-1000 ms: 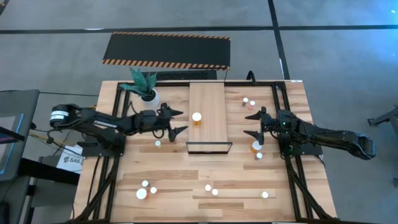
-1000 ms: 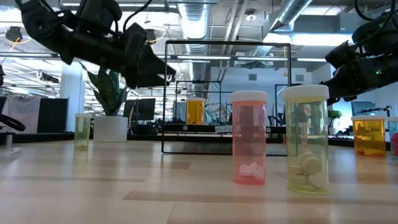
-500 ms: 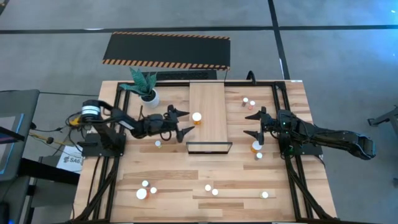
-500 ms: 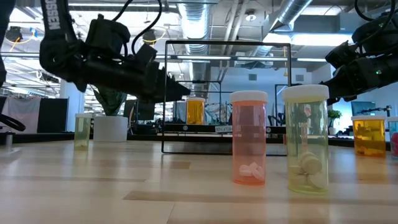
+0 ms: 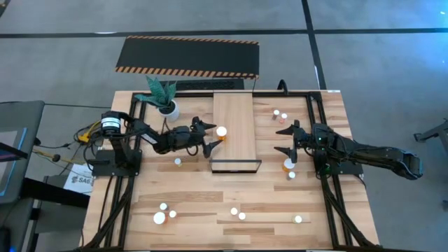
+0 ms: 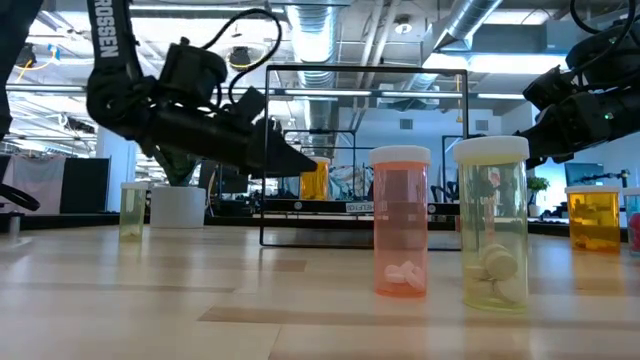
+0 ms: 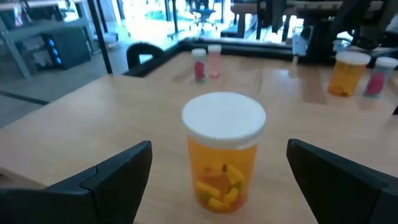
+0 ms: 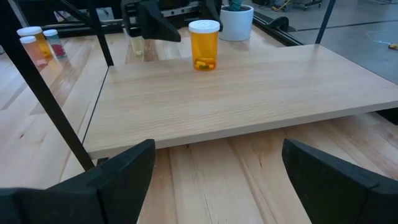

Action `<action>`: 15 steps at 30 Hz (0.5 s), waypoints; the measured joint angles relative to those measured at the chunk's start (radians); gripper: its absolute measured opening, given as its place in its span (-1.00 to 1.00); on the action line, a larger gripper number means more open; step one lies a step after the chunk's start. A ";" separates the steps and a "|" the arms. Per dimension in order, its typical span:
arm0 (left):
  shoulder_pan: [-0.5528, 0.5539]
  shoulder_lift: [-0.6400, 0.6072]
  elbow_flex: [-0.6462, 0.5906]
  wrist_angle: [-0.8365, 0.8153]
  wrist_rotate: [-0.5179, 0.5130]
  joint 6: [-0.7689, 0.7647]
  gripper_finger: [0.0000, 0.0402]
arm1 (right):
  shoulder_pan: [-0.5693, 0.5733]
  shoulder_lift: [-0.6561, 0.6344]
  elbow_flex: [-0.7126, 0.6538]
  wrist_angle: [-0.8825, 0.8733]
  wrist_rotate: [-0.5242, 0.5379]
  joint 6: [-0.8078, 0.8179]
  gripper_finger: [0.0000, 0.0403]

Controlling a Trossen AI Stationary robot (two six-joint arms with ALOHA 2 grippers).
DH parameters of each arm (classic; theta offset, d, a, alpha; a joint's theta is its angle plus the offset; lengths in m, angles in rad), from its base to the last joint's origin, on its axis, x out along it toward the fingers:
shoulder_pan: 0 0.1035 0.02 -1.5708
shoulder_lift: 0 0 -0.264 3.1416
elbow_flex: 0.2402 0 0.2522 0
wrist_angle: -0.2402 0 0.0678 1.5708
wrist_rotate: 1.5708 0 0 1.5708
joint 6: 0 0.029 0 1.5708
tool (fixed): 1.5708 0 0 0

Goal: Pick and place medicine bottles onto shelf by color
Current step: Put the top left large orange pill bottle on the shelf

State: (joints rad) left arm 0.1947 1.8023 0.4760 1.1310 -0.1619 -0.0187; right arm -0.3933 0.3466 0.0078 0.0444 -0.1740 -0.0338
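High view shows the left pincer (image 5: 212, 136) spread wide at the shelf's (image 5: 238, 143) left edge, its fingers either side of an orange medicine bottle (image 5: 222, 132) standing on the board, not touching it. Right of the shelf, the right pincer (image 5: 286, 138) hangs wide and empty over the table (image 5: 203, 203).

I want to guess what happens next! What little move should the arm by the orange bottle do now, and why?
Probably ease the left tool a little farther forward, then close. Its fingers stand open on either side of the orange bottle on the shelf without touching it, so the bottle is lined up but not yet gripped. The right tool waits open beside the shelf.
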 joint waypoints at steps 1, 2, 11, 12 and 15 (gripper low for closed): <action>0.000 0.000 0.011 -0.013 0.000 -0.002 0.79 | 0.000 0.000 0.000 0.000 0.000 0.000 0.86; 0.001 0.000 0.021 -0.026 0.000 -0.003 0.79 | 0.000 0.000 0.000 0.000 0.000 0.000 0.86; 0.041 0.000 0.051 -0.087 0.052 -0.020 0.79 | 0.000 0.000 0.000 0.000 0.000 0.000 0.86; 0.047 0.000 0.053 -0.089 0.063 -0.021 0.79 | 0.000 0.000 0.000 0.000 0.000 0.000 0.86; 0.057 0.000 0.053 -0.090 0.075 -0.022 0.79 | 0.000 0.000 0.000 0.000 0.000 0.000 0.86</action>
State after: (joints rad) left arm 0.2513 1.8019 0.5289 1.0412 -0.0865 -0.0403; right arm -0.3931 0.3466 0.0078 0.0448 -0.1741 -0.0335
